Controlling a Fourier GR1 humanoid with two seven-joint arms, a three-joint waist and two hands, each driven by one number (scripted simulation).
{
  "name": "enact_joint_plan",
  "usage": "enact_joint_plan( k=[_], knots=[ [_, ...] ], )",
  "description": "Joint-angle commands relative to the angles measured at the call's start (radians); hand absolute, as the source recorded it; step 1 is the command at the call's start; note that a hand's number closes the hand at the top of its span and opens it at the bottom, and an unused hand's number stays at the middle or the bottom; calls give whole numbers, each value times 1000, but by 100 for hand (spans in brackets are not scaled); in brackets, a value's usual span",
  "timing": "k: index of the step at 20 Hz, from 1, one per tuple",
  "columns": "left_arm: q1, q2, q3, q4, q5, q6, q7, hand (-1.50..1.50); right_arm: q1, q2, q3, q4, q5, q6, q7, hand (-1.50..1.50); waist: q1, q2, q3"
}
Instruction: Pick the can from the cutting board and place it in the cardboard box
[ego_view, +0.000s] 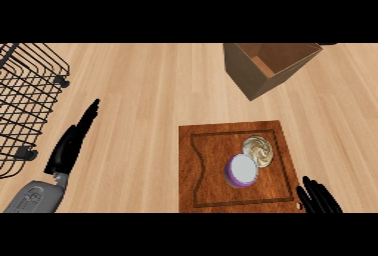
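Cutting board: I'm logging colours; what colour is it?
The cutting board is reddish-brown wood; the head view shows it.

Black wire basket (64, 79) at left edge, partly out of frame, standing on pale wood-grain surface (148, 85).

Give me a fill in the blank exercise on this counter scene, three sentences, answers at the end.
1. On the cutting board, the silver-topped can stands beside a white-lidded container whose side is ___.
2. The cardboard box stands toward the view's upper ___.
3. The open left hand lies between the cutting board and the wire ___.
Answers: purple; right; basket.
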Motion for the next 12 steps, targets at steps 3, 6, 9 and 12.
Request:
enact_joint_plan(
  k=[3,6,9,12],
  knots=[
    [-53,-51,31,42,-37,-12,17,0,-119,27,-1,76,51,-83,17,-150,-6,-1,1],
    [1,-54,39,-13,-56,-41,15,0,-134,11,3,65,61,-80,36,-150,-3,-1,1],
    [17,-58,77,-20,-69,-54,15,0,-147,-14,1,110,65,-69,49,-150,-3,-1,1],
    [67,-52,71,-79,-80,-54,5,0,-265,41,47,219,155,-48,142,-150,5,-1,1]
  ],
)
